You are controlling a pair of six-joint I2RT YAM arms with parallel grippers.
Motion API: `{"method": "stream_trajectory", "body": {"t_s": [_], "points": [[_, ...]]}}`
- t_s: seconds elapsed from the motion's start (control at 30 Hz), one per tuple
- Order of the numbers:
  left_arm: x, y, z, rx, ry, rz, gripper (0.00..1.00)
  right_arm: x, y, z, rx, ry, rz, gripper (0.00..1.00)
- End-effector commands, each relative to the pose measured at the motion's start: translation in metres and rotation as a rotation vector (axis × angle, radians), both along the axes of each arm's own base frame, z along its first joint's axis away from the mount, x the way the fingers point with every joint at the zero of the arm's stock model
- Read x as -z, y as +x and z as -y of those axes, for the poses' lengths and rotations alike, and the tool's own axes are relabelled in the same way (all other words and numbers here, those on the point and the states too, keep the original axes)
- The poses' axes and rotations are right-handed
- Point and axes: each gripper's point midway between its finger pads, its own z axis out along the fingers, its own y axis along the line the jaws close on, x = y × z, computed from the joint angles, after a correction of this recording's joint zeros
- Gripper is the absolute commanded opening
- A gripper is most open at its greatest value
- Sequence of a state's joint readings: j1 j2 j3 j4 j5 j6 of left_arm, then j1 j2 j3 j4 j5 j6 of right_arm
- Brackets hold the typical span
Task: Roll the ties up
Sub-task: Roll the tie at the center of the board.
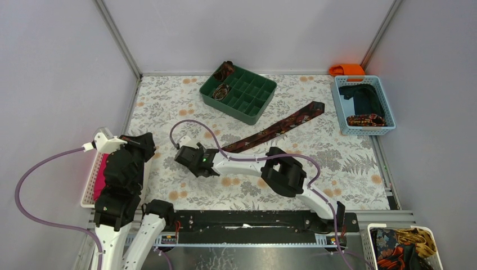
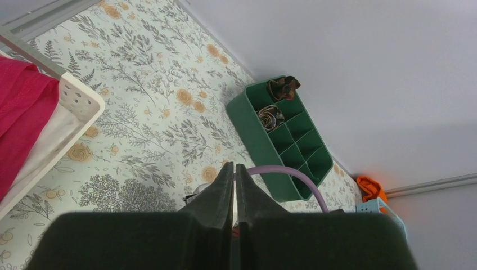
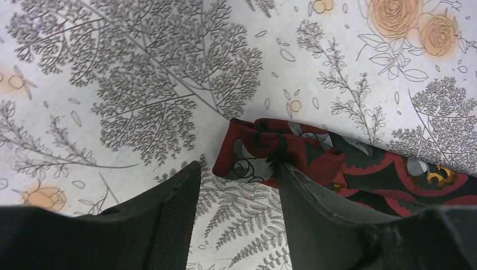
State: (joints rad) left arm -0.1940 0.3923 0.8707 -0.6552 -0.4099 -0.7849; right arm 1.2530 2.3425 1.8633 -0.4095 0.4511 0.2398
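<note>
On my overhead feed the floral table fills most of the view. The green divided tray sits at its far side and the blue basket at the right. At the left edge, beneath my left arm, is the white basket holding the pink cloth.

One unrolled tie lies flat on the table. It runs diagonally from near the blue basket toward the middle, and its narrow end passes under my right arm.

On the right wrist camera the right gripper has its fingers spread. The tie's tip, which looks folded over, lies just ahead of them. One finger is in front of the fabric, and I cannot tell whether it touches.

The left gripper hangs beside the white basket. Its fingers are all but together, with only a thin slit between them, and they hold nothing.

Two rolled ties sit in adjoining compartments at the tray's left end.
</note>
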Motion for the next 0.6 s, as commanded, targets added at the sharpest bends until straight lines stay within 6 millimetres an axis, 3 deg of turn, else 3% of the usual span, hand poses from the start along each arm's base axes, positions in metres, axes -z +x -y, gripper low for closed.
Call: {"method": "stream_trajectory", "body": {"t_s": [0.0, 0.37, 0.57], "points": [[0.004, 0.000, -0.005, -0.021, 0.028, -0.011, 0.09, 0.015, 0.011, 0.012, 0.069, -0.021, -0.050, 0.59], [0.002, 0.001, -0.004, -0.010, 0.043, -0.004, 0.15, 0.017, 0.029, 0.012, 0.099, 0.043, -0.140, 0.40], [-0.001, 0.004, 0.001, 0.020, 0.048, 0.008, 0.14, 0.003, 0.036, 0.001, 0.078, 0.174, -0.200, 0.33]]}}
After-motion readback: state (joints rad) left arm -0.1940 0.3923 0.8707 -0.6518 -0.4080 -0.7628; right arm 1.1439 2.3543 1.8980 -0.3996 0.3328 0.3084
